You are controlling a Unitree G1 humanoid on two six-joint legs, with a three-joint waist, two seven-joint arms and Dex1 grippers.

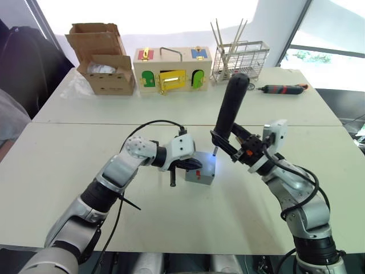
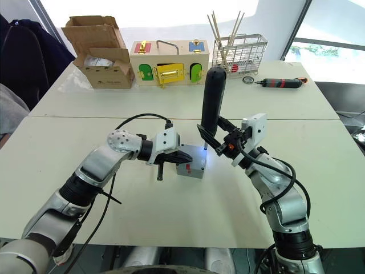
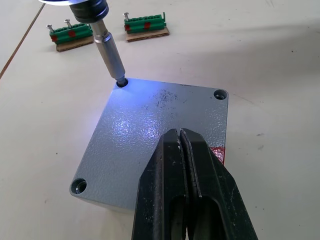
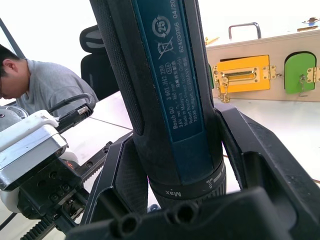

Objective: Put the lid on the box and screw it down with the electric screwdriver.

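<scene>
The grey box (image 1: 201,174) with a red mark (image 3: 217,154) stands mid-table, and the lid (image 3: 145,130) lies flat on top of it. My left gripper (image 3: 180,134) is shut, its fingertips resting on the lid's top near the red-marked side. My right gripper (image 1: 231,144) is shut on the electric screwdriver (image 1: 231,105), holding it nearly upright. The metal bit (image 3: 110,52) sits in one corner hole of the lid, and the lit tip casts blue light on the lid. The lower barrel (image 4: 170,95) is clamped between the right fingers (image 4: 120,180).
At the table's back stand a cardboard box (image 1: 102,63), a wooden box with coloured doors (image 1: 171,71), a wire rack (image 1: 240,60) with sticks and a red-and-black screwdriver (image 1: 282,89). Two green screw holders (image 3: 145,23) lie beyond the box. A person (image 4: 40,85) sits nearby.
</scene>
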